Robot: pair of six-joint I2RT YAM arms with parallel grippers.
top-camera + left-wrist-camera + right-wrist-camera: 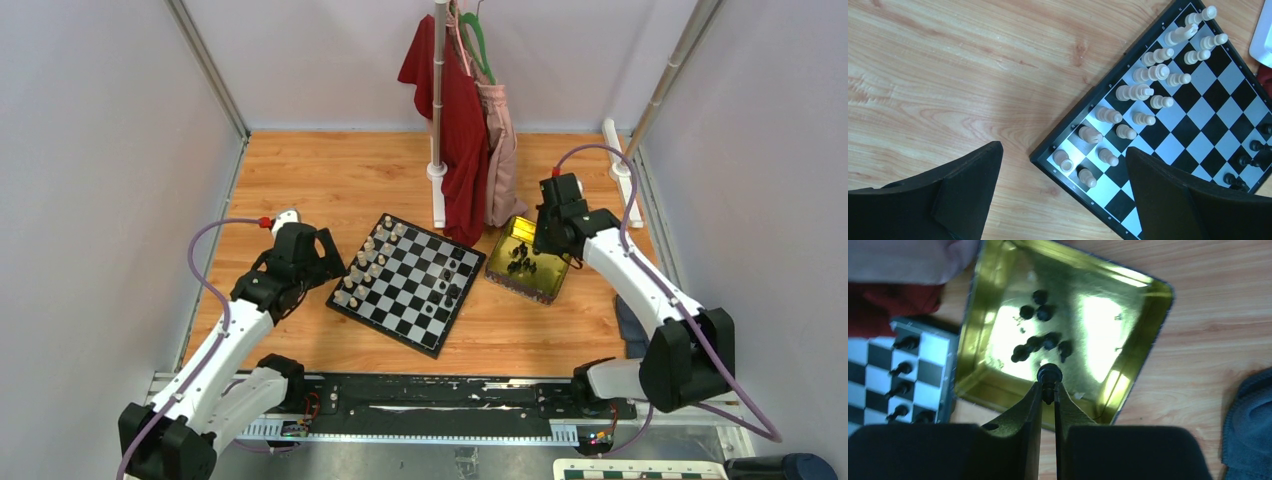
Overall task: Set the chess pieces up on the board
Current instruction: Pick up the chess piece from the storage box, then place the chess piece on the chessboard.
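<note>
The left fingers (968, 185) are spread wide at the board (405, 285); the right fingers (1034, 407) pinch one black chess piece (1049, 374) over the gold tin tray (1098, 325).
On the wooden table (320, 170), the left fingers straddle the board's left edge, above two rows of cream-white pieces (365, 262). A few black chess pieces (452, 283) stand along the board's right edge, just beside the tray, where more lie loose. The pinched piece runs in line with the fingers, round base poking beyond the tips. Red and pink garments (465, 150) hang behind; a dark cloth (1248, 415) lies far right.
</note>
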